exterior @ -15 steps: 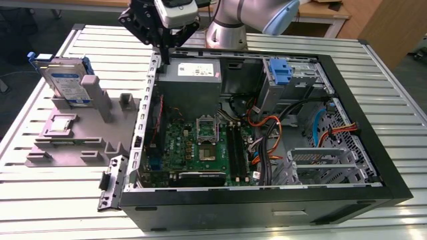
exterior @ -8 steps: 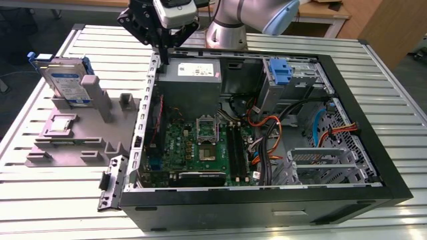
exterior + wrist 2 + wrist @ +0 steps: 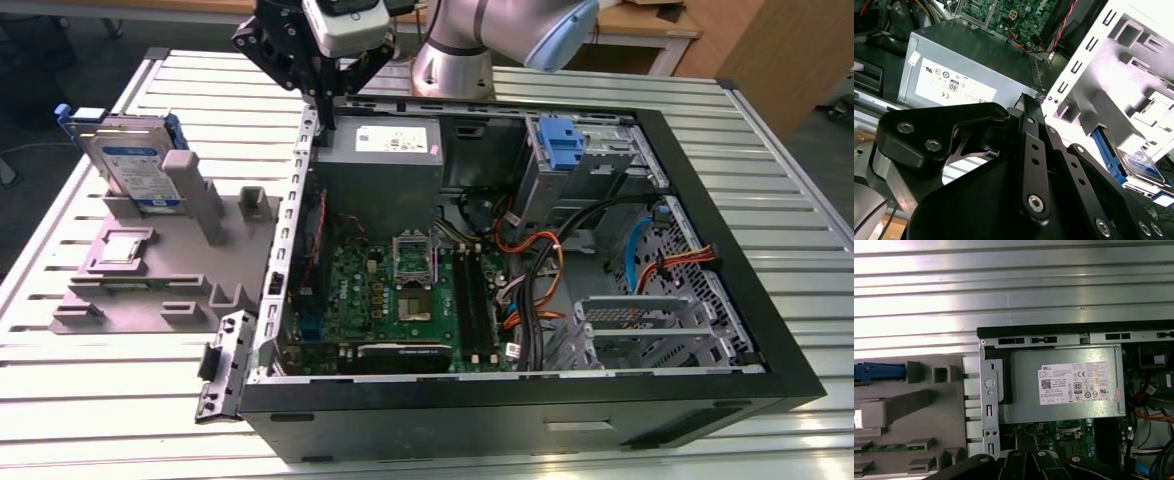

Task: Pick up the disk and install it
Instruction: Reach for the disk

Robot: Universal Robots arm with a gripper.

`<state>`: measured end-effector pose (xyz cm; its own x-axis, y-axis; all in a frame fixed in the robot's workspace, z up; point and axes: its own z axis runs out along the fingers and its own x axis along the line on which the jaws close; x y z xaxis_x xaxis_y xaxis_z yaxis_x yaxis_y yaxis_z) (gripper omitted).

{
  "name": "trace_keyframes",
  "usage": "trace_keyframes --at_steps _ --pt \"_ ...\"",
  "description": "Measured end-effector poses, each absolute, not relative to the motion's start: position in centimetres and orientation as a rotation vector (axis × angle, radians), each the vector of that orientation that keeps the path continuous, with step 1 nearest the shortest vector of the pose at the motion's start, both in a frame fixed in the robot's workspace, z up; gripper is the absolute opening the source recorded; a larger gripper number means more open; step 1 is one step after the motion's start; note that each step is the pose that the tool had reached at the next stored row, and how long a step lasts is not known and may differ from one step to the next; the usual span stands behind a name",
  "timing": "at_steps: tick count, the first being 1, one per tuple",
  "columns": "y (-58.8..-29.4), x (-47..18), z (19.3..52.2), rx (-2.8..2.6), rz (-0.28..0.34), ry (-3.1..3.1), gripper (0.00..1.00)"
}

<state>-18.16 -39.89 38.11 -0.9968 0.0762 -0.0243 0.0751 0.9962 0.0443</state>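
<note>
At the exterior view's left, the disk (image 3: 138, 160) stands upright on edge in the grey fixture (image 3: 134, 290), well apart from the gripper. The gripper (image 3: 320, 108) hangs over a corner of the open computer case (image 3: 747, 330), just beside the power supply (image 3: 380, 160). Its fingers are pressed together and hold nothing. Further right, a blue drive bracket (image 3: 561, 145) stands inside the case.

Printed white sticker (image 3: 1080, 383) on grey metal box (image 3: 1026, 390); print on disk (image 3: 138, 165) illegible

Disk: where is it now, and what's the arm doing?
Gripper shut, empty, above computer case edge. Disk upright in grey stand, untouched. No obstacle seen between them.
</note>
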Motion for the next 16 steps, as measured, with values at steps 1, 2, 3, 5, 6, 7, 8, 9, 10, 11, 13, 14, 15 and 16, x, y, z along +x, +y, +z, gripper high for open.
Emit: trace_keyframes --at_steps 1,2,3,5,6,7,8,9,10,11,13,14,15,16 --pt "-39.89 -18.18 38.10 0.118 0.068 3.113 0.10" --pt "-39.89 -18.21 38.09 0.118 0.068 3.113 0.10" --pt "-39.89 -18.23 38.08 0.118 0.068 3.113 0.10" --pt "-39.89 -18.28 38.07 0.118 0.068 3.113 0.10" --pt "-39.89 -18.31 38.06 0.118 0.068 3.113 0.10" --pt "-39.89 -18.33 38.05 0.118 0.068 3.113 0.10" --pt "-39.89 -18.36 38.05 0.118 0.068 3.113 0.10" --pt "-39.89 -18.39 38.04 0.118 0.068 3.113 0.10" --pt "-39.89 -18.41 38.03 0.118 0.068 3.113 0.10" --pt "-39.89 -18.44 38.02 0.118 0.068 3.113 0.10" --pt "-39.89 -18.49 38.00 0.118 0.068 3.113 0.10" --pt "-39.89 -18.51 38.00 0.118 0.068 3.113 0.10" --pt "-39.89 -18.54 37.99 0.118 0.068 3.113 0.10" --pt "-39.89 -18.56 37.98 0.118 0.068 3.113 0.10"
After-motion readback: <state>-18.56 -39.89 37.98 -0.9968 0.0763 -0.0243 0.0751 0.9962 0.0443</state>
